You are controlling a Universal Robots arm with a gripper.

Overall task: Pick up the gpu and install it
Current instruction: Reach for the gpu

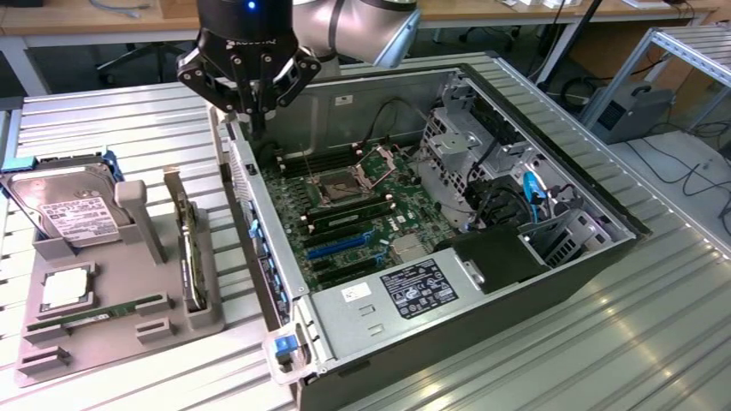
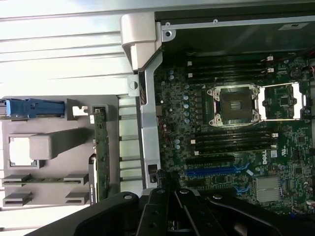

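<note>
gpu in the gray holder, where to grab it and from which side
Best bet: pinch the gpu across its two flat faces at the middle of its top long edge, coming straight down from above. It stands on edge in a slot of the gray holder, so the lower edge is seated and only the top is free.

Robotics lab: ribbed metal bench, opened computer case, desks, loose cables behind.

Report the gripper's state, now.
Gripper: jaws closed, holding nothing; the gpu stands on edge in the grey tray.
</note>
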